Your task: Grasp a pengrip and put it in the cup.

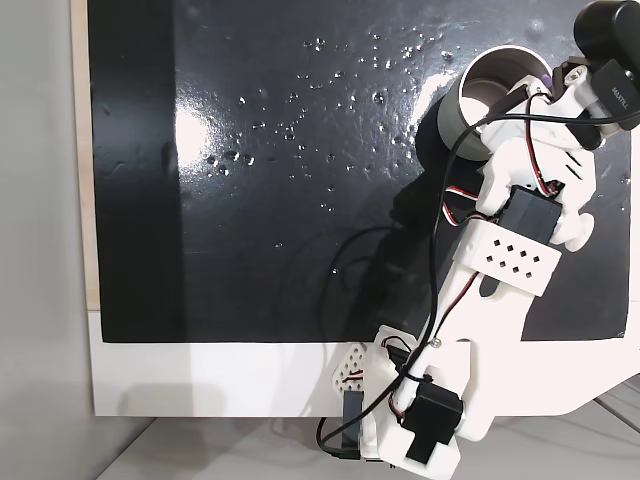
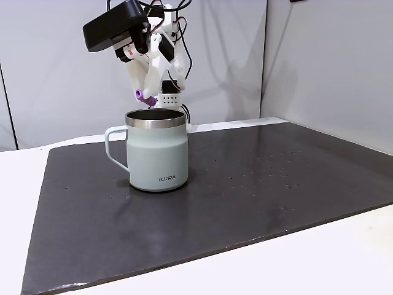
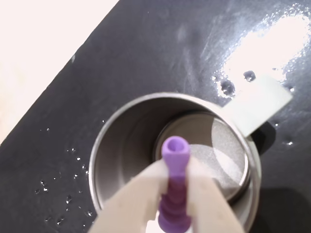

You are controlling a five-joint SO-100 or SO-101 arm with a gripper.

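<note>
The cup (image 2: 156, 157) stands upright on the black mat, pale grey outside with a steel rim and a side handle. In a fixed view from above, the cup (image 1: 478, 82) sits at the upper right, partly under the arm. My gripper (image 3: 176, 182) is shut on the purple ribbed pengrip (image 3: 174, 160), which points down over the cup's shiny open mouth (image 3: 136, 145). From the side, the pengrip (image 2: 140, 94) hangs just above the rim, held by the gripper (image 2: 143, 96). A bit of the pengrip (image 1: 545, 78) shows at the cup's right edge.
A black mat (image 2: 264, 178) covers most of the white table (image 1: 200, 380), with small water drops scattered on it. The arm's base (image 1: 400, 420) sits at the near edge. A grey wall stands behind the cup in the side view.
</note>
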